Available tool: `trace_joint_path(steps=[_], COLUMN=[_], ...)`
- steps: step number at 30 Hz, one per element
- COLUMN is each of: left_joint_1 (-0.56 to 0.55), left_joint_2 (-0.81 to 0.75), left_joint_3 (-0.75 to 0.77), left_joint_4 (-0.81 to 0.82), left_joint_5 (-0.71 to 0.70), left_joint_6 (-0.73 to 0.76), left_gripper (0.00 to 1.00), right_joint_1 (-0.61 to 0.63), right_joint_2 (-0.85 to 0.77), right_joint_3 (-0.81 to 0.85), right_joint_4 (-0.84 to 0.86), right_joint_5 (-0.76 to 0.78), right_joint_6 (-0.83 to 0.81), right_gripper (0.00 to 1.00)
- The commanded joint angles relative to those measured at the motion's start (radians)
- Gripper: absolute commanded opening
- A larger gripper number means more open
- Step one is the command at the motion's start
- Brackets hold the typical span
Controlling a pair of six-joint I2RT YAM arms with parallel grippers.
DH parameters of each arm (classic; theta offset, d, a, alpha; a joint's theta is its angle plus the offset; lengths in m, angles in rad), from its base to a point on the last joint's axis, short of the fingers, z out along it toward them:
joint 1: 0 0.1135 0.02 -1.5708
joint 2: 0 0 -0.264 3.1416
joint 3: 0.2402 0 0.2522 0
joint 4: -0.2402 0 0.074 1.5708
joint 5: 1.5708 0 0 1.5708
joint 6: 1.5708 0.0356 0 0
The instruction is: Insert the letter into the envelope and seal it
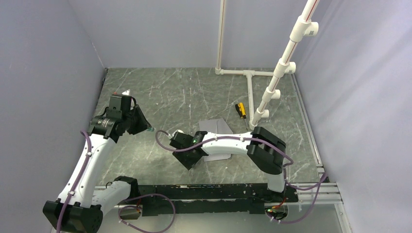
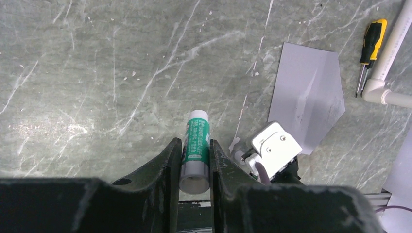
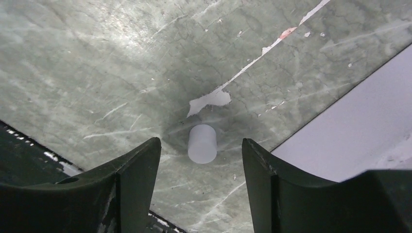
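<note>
The grey envelope lies flat on the marble table, its pointed flap showing in the left wrist view; my right arm crosses over its middle. The letter is hidden. My left gripper hangs to the left of the envelope, above the table, shut on a green-labelled glue stick whose open end faces the camera. My right gripper stands open low over the table just left of the envelope. A small white cap lies on the table between its fingertips, untouched.
A yellow and black screwdriver lies behind the envelope, next to a white pipe frame at the back right. Grey walls close in three sides. A black rail runs along the near edge.
</note>
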Motion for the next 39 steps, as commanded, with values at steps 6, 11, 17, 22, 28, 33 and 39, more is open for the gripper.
trace_joint_path(steps=[6, 11, 17, 22, 28, 33, 39], left_joint_1=[0.000, 0.000, 0.000, 0.000, 0.000, 0.000, 0.000], left_joint_2=[0.002, 0.007, 0.018, 0.032, 0.016, 0.006, -0.010], left_joint_3=[0.055, 0.062, 0.075, 0.087, 0.076, 0.073, 0.079], left_joint_4=[0.029, 0.099, 0.132, 0.129, 0.153, 0.176, 0.194], left_joint_5=[0.169, 0.435, 0.688, 0.802, 0.866, 0.909, 0.920], left_joint_6=[0.075, 0.147, 0.216, 0.246, 0.261, 0.260, 0.257], left_gripper=[0.03, 0.03, 0.02, 0.02, 0.03, 0.02, 0.03], right_joint_1=[-0.027, -0.033, -0.047, -0.048, -0.051, -0.052, -0.051], right_joint_2=[-0.294, -0.504, -0.633, -0.588, -0.531, -0.508, -0.526], right_joint_3=[-0.058, -0.179, -0.207, -0.128, -0.041, -0.018, -0.044], right_joint_4=[0.140, 0.374, 0.556, 0.531, 0.474, 0.442, 0.441], right_joint_5=[-0.055, -0.012, -0.022, -0.073, -0.206, -0.224, -0.226], right_joint_6=[-0.011, -0.105, -0.245, -0.378, -0.451, -0.465, -0.448], right_gripper=[0.70, 0.77, 0.84, 0.78, 0.59, 0.40, 0.27])
